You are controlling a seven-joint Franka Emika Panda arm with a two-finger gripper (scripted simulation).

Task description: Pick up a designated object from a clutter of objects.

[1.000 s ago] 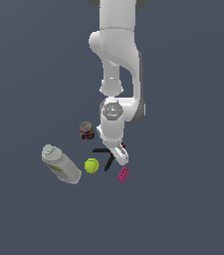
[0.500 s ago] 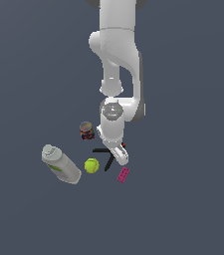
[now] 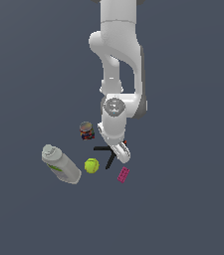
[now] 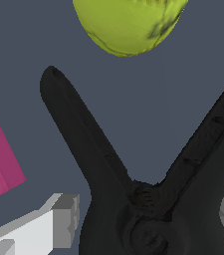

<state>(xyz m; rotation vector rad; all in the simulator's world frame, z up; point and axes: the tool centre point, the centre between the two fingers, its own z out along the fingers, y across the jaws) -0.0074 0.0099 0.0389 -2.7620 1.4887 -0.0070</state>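
The black spring clamp is held in my gripper, starting to lift off the grey floor, with its two handles splayed toward the tennis ball; an orange-red tip shows by the hand. In the wrist view the clamp fills the frame, pivot low in the picture. My gripper is down over the clamp's pivot end. In the wrist view my gripper has one finger on each side of the pivot; both fingers look to be touching the clamp's sides.
A yellow-green tennis ball lies just beyond the handles, also in the wrist view. A pink studded brick sits close by. A small dark can and a lying grey-white bottle are on the exterior view's left.
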